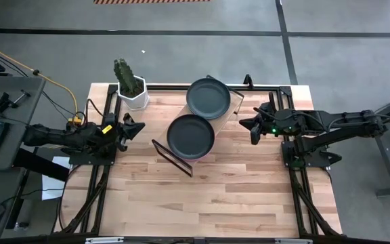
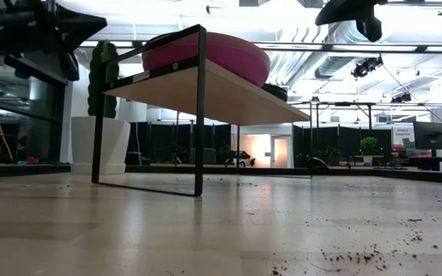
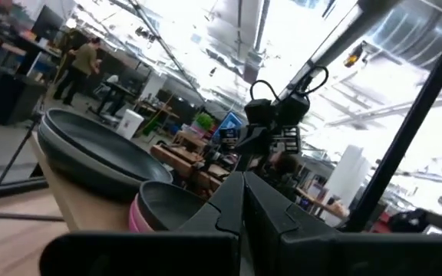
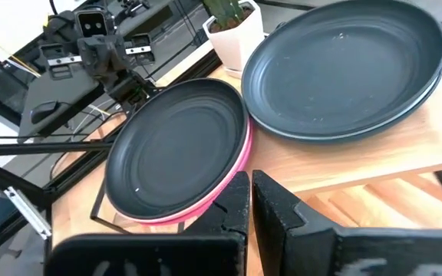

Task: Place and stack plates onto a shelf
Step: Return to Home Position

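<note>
High view: two plate stacks (image 1: 190,135) stand on the shelf (image 1: 234,105), a black plate (image 1: 207,97) topping each; no plate lies on the surface (image 1: 215,196). Left claw (image 1: 133,128) and right claw (image 1: 252,126), both pinched shut and empty, flank it. Stacking looks finished.
</note>
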Action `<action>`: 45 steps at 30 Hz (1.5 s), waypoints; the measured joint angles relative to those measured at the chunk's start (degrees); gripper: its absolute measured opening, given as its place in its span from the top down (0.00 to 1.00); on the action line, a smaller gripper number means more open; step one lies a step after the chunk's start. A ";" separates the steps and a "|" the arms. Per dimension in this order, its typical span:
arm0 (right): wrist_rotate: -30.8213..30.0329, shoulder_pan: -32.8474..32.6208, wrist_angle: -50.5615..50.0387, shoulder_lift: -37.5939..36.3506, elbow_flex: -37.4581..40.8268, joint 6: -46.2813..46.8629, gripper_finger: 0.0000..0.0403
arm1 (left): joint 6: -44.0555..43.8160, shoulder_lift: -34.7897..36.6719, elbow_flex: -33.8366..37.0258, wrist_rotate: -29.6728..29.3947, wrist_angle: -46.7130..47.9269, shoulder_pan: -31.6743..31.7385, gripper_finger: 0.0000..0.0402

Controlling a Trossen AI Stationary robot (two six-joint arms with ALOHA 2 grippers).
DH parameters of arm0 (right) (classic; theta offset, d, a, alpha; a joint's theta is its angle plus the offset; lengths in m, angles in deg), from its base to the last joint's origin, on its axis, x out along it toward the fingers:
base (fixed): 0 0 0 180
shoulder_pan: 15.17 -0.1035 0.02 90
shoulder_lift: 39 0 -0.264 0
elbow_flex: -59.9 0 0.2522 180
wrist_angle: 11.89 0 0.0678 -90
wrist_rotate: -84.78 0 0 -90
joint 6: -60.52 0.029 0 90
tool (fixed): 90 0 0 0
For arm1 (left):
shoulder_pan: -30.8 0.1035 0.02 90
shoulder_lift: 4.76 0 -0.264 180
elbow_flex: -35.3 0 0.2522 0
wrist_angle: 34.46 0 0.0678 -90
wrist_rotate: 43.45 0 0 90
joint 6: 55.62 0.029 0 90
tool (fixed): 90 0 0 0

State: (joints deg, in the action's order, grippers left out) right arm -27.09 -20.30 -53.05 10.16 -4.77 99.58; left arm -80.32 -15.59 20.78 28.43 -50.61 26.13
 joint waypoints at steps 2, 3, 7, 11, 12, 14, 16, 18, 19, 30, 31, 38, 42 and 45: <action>0.00 -0.46 0.00 0.00 0.00 0.90 1.00 | 1.79 0.02 0.00 0.10 0.04 0.00 1.00; 0.00 -0.76 0.00 0.00 0.00 1.01 1.00 | 3.06 0.02 0.00 0.10 0.07 0.00 1.00; -0.02 -2.17 -0.49 -0.04 0.00 1.02 1.00 | 9.50 0.04 0.00 1.79 1.51 0.15 1.00; -0.02 -3.38 -2.22 -0.09 0.00 1.02 1.00 | 14.20 0.87 -0.36 8.88 9.48 0.13 1.00; -0.02 -3.64 -2.91 -0.09 0.00 1.02 1.00 | 14.22 1.28 -0.60 9.88 12.05 0.11 1.00; -0.01 -4.29 -4.43 -0.09 0.00 1.02 1.00 | 12.60 2.41 -0.72 10.49 16.52 0.11 1.00; 0.05 -5.10 -6.48 -0.29 0.00 1.00 1.00 | 10.57 3.64 -0.72 10.56 20.53 0.11 1.00; 0.51 -6.06 -9.11 -0.96 0.00 0.72 1.00 | 8.75 4.81 -0.72 10.58 23.19 0.11 1.00; 0.86 -6.67 -10.76 -1.51 0.00 0.51 1.00 | 7.99 5.35 -0.72 10.58 24.25 0.11 1.00; 0.40 -15.99 -17.58 -19.11 5.10 -0.34 1.00 | 2.72 6.95 -0.72 10.33 28.85 0.13 1.00; 0.32 -16.92 -16.10 -21.68 7.04 -0.02 1.00 | 2.63 6.95 -0.72 10.33 28.83 0.13 1.00; 0.29 -21.25 1.50 -38.05 25.29 -3.00 1.00 | 2.32 6.93 -0.72 10.30 28.83 0.13 1.00; -1.70 -20.05 7.80 -45.04 31.87 -6.38 1.00 | 2.30 6.93 -0.72 10.29 28.83 0.12 1.00; -0.52 -17.78 8.86 -49.07 35.30 -6.44 1.00 | 2.30 6.93 -0.72 10.27 28.83 0.12 1.00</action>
State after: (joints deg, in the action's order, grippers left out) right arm -27.62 -38.09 -44.19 -38.91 30.53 93.14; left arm -78.01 -8.66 20.06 38.71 -21.78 26.25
